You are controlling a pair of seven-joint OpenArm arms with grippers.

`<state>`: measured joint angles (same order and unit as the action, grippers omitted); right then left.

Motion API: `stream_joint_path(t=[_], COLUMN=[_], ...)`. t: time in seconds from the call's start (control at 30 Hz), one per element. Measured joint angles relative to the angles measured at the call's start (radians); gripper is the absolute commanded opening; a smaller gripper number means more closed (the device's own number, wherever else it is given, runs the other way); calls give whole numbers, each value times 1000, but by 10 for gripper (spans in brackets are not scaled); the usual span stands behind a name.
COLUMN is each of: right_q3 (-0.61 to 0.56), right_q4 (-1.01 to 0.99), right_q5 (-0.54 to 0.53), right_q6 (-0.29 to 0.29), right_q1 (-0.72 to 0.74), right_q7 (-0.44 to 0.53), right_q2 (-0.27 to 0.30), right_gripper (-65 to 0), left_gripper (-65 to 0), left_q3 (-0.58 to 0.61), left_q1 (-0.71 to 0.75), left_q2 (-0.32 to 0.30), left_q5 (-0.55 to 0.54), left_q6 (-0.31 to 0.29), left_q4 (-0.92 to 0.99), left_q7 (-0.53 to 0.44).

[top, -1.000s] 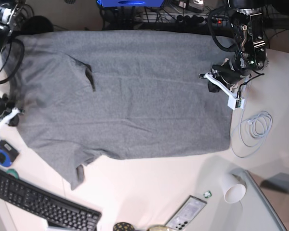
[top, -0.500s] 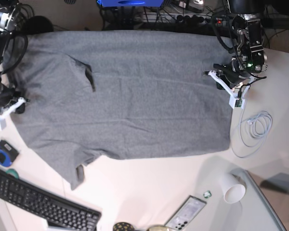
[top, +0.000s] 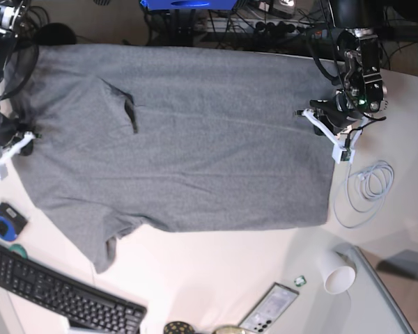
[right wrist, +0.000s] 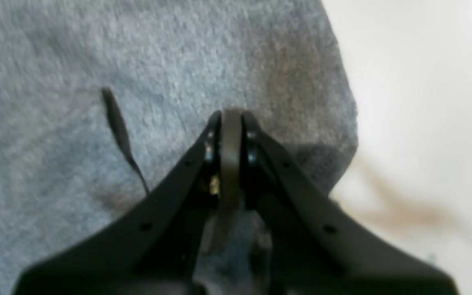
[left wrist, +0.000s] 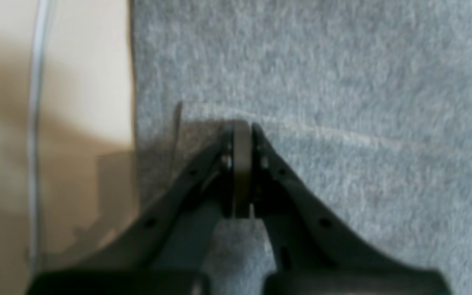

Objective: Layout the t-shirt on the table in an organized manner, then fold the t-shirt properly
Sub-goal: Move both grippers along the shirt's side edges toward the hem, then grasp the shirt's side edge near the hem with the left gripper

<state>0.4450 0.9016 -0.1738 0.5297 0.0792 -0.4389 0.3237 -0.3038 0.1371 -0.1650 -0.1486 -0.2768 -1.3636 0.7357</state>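
The grey t-shirt (top: 195, 139) lies spread flat over the white table (top: 216, 264), one sleeve pointing toward the near left. My left gripper (top: 327, 126) is at the shirt's right hem. In the left wrist view it (left wrist: 242, 127) is shut, pinching cloth just inside the hem edge of the t-shirt (left wrist: 342, 82), and a taut crease runs off from the tips. My right gripper (top: 14, 144) is at the shirt's left edge. In the right wrist view it (right wrist: 230, 112) is shut too, with cloth of the t-shirt (right wrist: 96, 49) bunched under its fingers near a rounded edge.
A coiled white cable (top: 368, 184) lies right of the hem. A white cup (top: 338, 273), a phone (top: 268, 307) and a grey glass panel (top: 383, 306) sit at the near right. A black keyboard (top: 56, 296) and a blue round object (top: 5, 223) are near left.
Both grippers have moved a little, and the shirt lies almost where it was. Its right hem has drawn slightly inward and its near sleeve has slid.
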Motion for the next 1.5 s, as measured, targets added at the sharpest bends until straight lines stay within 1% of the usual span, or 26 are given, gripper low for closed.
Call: stream_joint_path(t=[0.07,0.13,0.27,0.37,0.43,0.5,0.6,0.63,0.67,0.73,0.77,0.83,0.9,0.97,1.0,1.03,1.07,1.2,1.3,1.5], right_q3=[0,0,0,0,0,0,-3,-4,-3,-2,-4,-6,-7,-6,-6,-6,-6,-6,-6,-6], right_q4=[30,64,153,192,176,113,-1,-37,-76,-140,-158,-176,-184,-184,-183,-183,-183,-183,-179,-179], right_q5=[7,19,19,16,18,16,15,12,17,18,18,18,19,21,21,21,21,20,19,19], right_q6=[-2,-10,-11,-11,-13,-15,-15,-15,-15,-18,-18,-17,-17,-17,-18,-18,-18,-15,-16,-15], right_q1=[-3,-8,-8,19,60,129,232,261,293,338,346,346,341,335,327,321,314,291,277,263], right_q7=[-34,-48,-55,-56,-58,-60,-53,-52,-53,-43,-14,52,66,70,74,74,75,73,75,73], right_q2=[-3,-7,-6,-5,-2,5,22,29,37,45,45,42,39,42,45,46,45,40,43,39], right_gripper=[-632,-632,-629,-621,-621,-620,-617,-603,-575,-494,-456,-371,-273,-182,-147,-128,-125,-126,-126,-126], left_gripper=[-650,-650,-650,-650,-650,-650,-650,-650,-650,-650,-637,-485,-346,-252,-219,-199,-191,-193,-193,-194], left_q3=[0,0,0,1,-3,-2,-2,0,2,-2,-5,-2,8,8,9,9,10,10,10,10], left_q1=[7,7,-8,-47,-100,-160,-251,-279,-312,-386,-416,-472,-504,-526,-537,-550,-560,-586,-591,-592], left_q2=[4,4,3,-23,-34,-50,-55,-60,-71,-89,-92,-96,-100,-105,-108,-112,-116,-116,-111,-109], left_q5=[7,7,5,-10,2,-5,-5,-3,-15,3,10,8,5,2,2,9,11,12,10,10], left_q6=[0,0,0,-1,3,7,0,0,-11,-3,8,7,-5,-4,-3,-3,2,3,3,4], left_q4=[-23,-51,-94,-82,-57,-22,72,109,152,251,288,347,399,462,501,546,592,704,733,761], left_q7=[13,13,10,42,67,63,62,62,61,63,61,50,-16,-65,-75,-80,-96,-169,-206,-222])
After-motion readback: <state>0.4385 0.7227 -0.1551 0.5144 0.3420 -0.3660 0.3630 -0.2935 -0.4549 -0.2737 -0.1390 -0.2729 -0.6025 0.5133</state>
